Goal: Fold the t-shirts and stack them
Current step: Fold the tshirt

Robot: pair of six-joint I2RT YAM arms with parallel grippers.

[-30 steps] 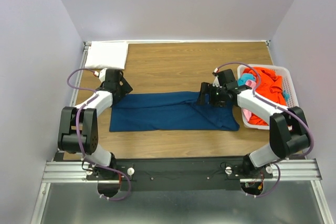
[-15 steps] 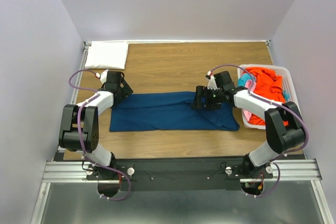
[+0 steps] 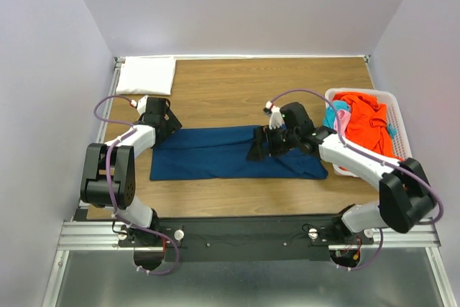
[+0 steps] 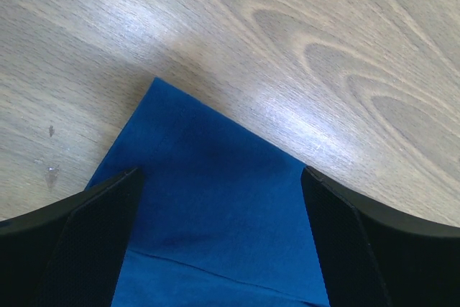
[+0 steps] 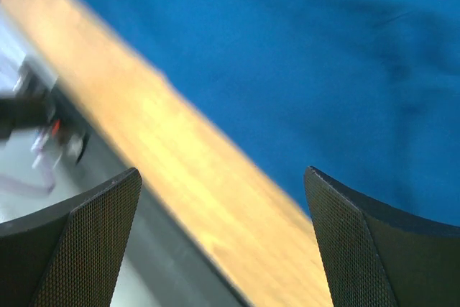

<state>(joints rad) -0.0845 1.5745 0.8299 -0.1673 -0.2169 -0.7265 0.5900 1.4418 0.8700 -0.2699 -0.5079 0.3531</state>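
The navy blue t-shirt (image 3: pixel 215 154) lies folded into a long flat strip across the table. My left gripper (image 3: pixel 171 121) is open over its far left corner; in the left wrist view that corner (image 4: pixel 215 199) lies between the spread fingers of the gripper (image 4: pixel 221 177). My right gripper (image 3: pixel 257 145) is open and empty above the middle of the strip. The right wrist view is blurred and shows the blue cloth (image 5: pixel 302 48) and the table's near edge beyond the open gripper (image 5: pixel 223 174). A folded white t-shirt (image 3: pixel 146 75) lies at the back left corner.
A white slatted basket (image 3: pixel 397 116) stands at the right edge. It holds an orange shirt (image 3: pixel 363 124), a pink one (image 3: pixel 341 114) and a teal one (image 3: pixel 330 118). Bare wood (image 3: pixel 237 91) lies behind the navy shirt.
My right gripper has moved left along the navy shirt, from its right part to its middle, with the jaws open. The left gripper has hardly moved.
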